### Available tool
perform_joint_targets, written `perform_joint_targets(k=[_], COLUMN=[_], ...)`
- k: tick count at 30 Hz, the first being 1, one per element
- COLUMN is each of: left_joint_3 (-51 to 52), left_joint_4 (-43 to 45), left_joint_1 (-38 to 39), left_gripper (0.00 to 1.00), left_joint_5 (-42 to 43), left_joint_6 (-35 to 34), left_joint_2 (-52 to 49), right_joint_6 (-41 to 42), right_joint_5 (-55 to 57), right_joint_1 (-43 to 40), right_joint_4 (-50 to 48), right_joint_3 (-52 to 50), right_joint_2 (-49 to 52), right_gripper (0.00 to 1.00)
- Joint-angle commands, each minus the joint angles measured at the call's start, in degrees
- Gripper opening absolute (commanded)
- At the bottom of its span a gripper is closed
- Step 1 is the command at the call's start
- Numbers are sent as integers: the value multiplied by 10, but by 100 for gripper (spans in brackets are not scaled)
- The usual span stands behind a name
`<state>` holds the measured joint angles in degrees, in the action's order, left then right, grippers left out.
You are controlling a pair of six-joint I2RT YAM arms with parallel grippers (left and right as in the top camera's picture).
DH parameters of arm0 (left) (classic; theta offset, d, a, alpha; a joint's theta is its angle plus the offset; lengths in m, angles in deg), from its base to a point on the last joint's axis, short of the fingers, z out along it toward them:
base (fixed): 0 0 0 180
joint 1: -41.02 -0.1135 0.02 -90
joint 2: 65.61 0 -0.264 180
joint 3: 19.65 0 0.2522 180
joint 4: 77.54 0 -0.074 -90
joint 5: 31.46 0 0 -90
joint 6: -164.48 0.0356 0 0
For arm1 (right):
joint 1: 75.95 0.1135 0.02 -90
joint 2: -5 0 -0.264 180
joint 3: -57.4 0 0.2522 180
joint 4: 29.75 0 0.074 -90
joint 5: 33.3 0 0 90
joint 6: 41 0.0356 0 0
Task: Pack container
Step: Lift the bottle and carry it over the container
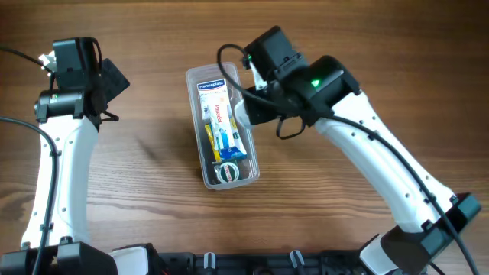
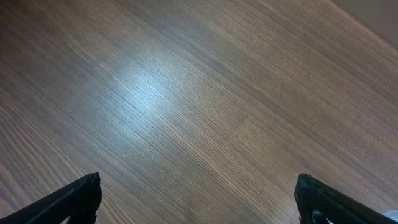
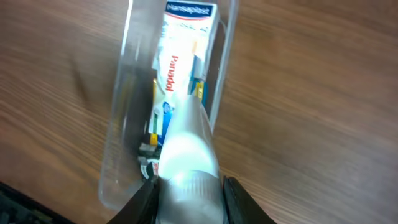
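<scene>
The container (image 1: pixel 195 130), a clear long plastic tub, lies in the middle of the table. Inside it are a Hansaplast box (image 1: pixel 212 88), a Panadol box (image 1: pixel 221 116), a blue and yellow pack (image 1: pixel 228 145) and a small round item (image 1: pixel 227 173). My right gripper (image 3: pixel 189 186) is shut on the ribbed cap end of a white tube (image 3: pixel 186 140). The tube points down over the container (image 3: pixel 118 124), above the Panadol box (image 3: pixel 169 68) and near the tub's right wall. My left gripper (image 2: pixel 198 190) stands open over bare wood, far to the left of the container, with nothing between its fingers.
The wooden table (image 1: pixel 145 153) stretches around the tub on all sides. My right arm (image 1: pixel 367 145) crosses the table from the lower right. The left arm (image 1: pixel 61 153) stands along the left side.
</scene>
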<state>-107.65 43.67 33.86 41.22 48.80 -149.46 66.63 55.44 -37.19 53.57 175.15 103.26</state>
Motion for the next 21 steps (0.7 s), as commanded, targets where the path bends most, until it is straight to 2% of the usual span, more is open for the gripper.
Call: perform_joint_targets(k=[1, 12, 21], left_joint_3=[-9, -9, -9], left_joint_4=[0, 0, 0], left_joint_1=[-3, -3, -3], left_gripper=[100, 100, 100], left_joint_5=[-5, -5, -5], left_joint_6=[-1, -1, -1], left_joint_2=[5, 5, 5], right_joint_6=[0, 27, 53], right_joint_5=[19, 56, 91], right_joint_1=[14, 29, 29], right_joint_4=[-21, -45, -46], right_joint_3=[15, 15, 15], right_joint_2=[9, 90, 115], right_gripper=[4, 4, 5])
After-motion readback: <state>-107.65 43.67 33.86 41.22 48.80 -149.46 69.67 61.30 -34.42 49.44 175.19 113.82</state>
